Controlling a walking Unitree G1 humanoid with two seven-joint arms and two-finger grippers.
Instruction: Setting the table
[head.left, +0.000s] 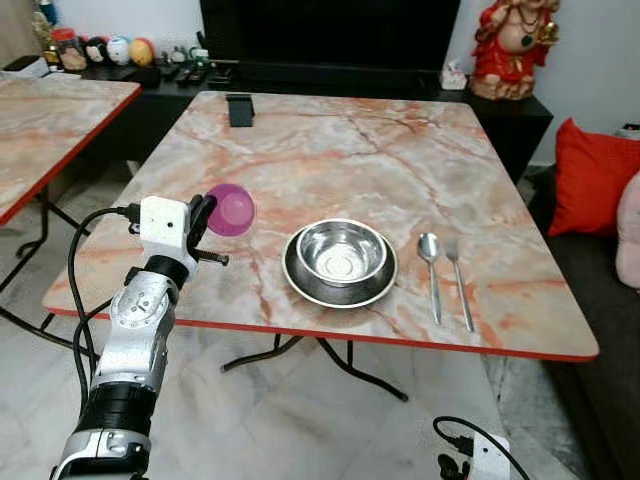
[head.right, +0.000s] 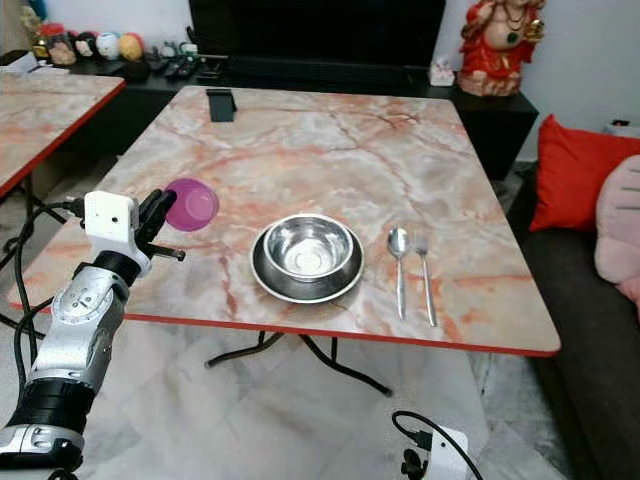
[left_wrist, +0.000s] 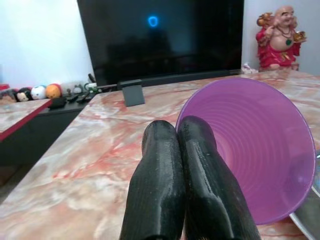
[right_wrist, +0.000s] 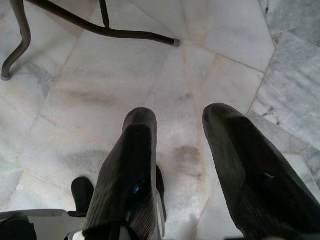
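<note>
Left gripper (head.left: 205, 222) pinching purple cup (head.left: 232, 209) near table edge (head.left: 200, 322)

Soft, even daylight fills the room; both eye views are sharp, free of motion blur. The counter (head.left: 330, 150) shows a mild sheen and only faint shadows. The steel bowl (head.left: 341, 262) carries bright glints on its rim and base. The dark TV (left_wrist: 160, 35) reflects a small blue ring. Near the lens, the left claw's fingers (left_wrist: 195, 185) look slightly soft. The floor (right_wrist: 100, 85) is evenly lit.
</note>
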